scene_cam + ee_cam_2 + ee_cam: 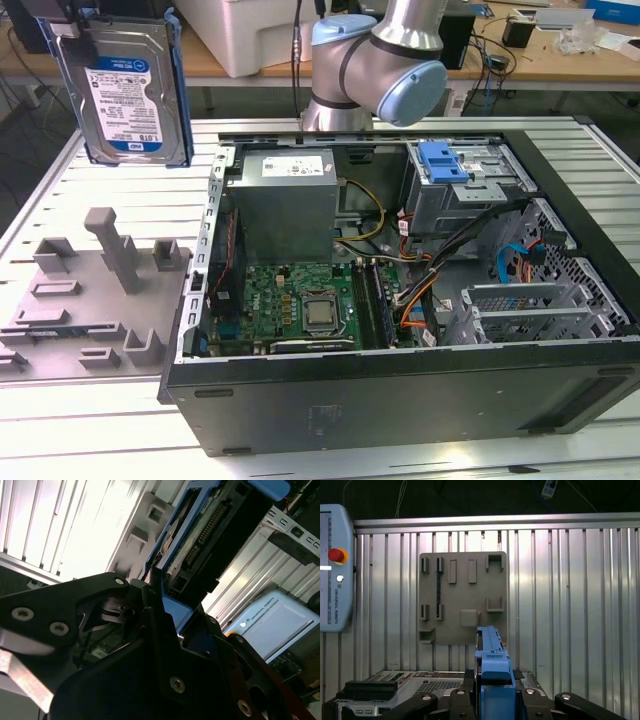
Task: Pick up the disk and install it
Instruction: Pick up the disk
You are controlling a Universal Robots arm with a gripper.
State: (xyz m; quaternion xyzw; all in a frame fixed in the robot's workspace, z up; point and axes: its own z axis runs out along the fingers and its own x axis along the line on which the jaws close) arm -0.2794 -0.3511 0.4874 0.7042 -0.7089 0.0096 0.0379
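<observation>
The disk (125, 90) hangs upright in the air over the far left corner of the slatted table, above the grey fixture plate (90, 290), label facing the exterior camera, blue bracket along its edges. My gripper (72, 25) holds it from above, shut on its upper end. In the first wrist view the blue bracket edge of the disk (492, 650) stands between the black fingers of the gripper (494, 695). In the second wrist view the disk (200, 535) shows its connector end, gripped at the gripper (165, 605). The disk is left of the open computer case (400, 400), outside it.
Inside the case sit a grey power-supply box (285, 200), a motherboard (300, 300), cables, and a grey drive cage with a blue latch (445, 165) at the far right. The arm's base and shoulder stand behind the case. A teach pendant (335, 570) lies on the table.
</observation>
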